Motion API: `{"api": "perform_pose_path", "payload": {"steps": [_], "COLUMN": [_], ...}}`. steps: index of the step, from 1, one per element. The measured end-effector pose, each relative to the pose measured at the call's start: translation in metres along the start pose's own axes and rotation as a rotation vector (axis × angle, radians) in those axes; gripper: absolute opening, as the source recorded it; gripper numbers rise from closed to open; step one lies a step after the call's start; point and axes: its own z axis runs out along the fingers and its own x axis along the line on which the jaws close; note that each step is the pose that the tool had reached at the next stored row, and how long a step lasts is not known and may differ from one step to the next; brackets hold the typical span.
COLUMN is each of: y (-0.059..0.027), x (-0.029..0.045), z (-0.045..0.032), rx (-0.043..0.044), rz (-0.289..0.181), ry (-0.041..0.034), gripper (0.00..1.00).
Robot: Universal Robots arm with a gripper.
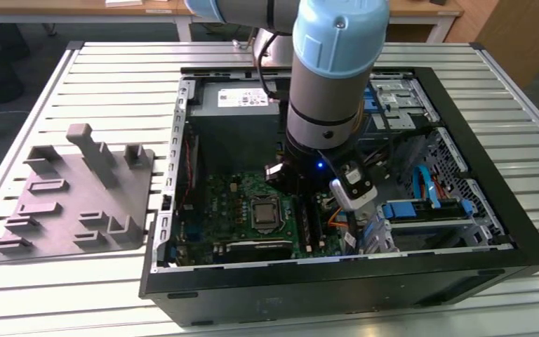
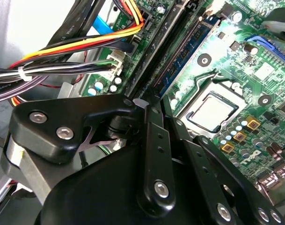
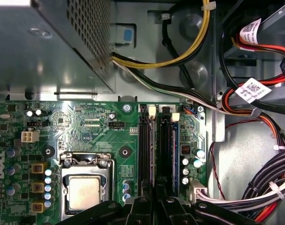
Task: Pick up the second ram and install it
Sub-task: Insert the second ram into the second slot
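Gripper (image 3: 155,199) pinched on a ram (image 3: 154,154) beside the CPU (image 3: 84,192), inside an open case (image 1: 344,281).

Black gripper links crowd the foreground in both wrist views, and the fingers are drawn almost together on a thin dark strip. I judge this strip to be the ram, standing edgewise at the slots (image 3: 144,140) just beside the CPU. Another stick (image 3: 176,140) sits one slot farther from the CPU. The board (image 3: 95,126) surrounds the CPU. Bundled cables (image 3: 254,187) hang beyond the slots, well apart from the CPU, and close enough to snag the wrist. A grey tray (image 1: 73,196) lies outside the case. The ram looks light, stiff and fragile, so it is best held by its long flat faces near the middle, not by the chips or contacts.
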Motion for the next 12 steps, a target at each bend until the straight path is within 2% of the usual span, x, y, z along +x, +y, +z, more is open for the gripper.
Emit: {"api": "perform_pose_path", "payload": {"steps": [12], "y": [-0.0002], "x": [-0.0005], "z": [0.0039], "rx": [0.0001], "rz": [0.000], "ry": [0.0000], "gripper": [0.14]}}
